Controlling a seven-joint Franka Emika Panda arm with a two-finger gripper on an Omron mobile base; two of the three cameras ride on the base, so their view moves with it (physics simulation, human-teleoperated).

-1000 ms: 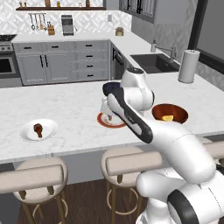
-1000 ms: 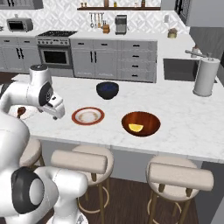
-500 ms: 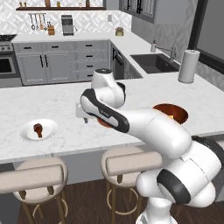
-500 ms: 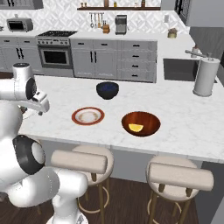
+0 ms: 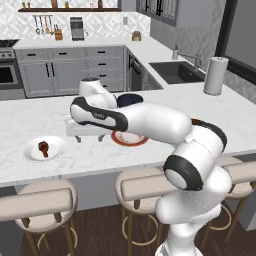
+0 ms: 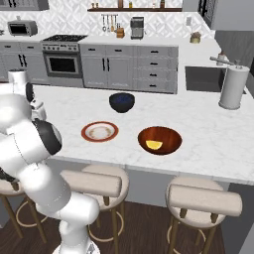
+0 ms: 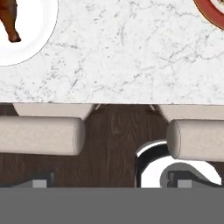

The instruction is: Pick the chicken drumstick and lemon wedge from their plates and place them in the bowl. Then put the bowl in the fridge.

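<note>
- Claw hangs over the marble bench between the two plates, jaws spread wide, nothing held.
- Chicken drumstick: small, dark reddish-brown, rounded meat end tapering to a stub; lies on the plain white plate near the bench's front edge, left of the claw in the left base view. In the hand view the drumstick shows at the top left corner on the white plate.
- Second plate: round, terracotta-red rim, pale centre, bare; partly hidden by the arm in the left base view.
- Lemon wedge: small, yellow, lies inside the bowl, which is wide, round, glossy reddish-brown, just right of the red-rimmed plate in the right base view.
- Navy bowl: smaller, dark, behind the red-rimmed plate.
- Bench top white with grey veining, smooth.
- Paper towel roll: white upright cylinder by the sink.
- Stools: beige padded seats along the bench front, above dark wood floor.
</note>
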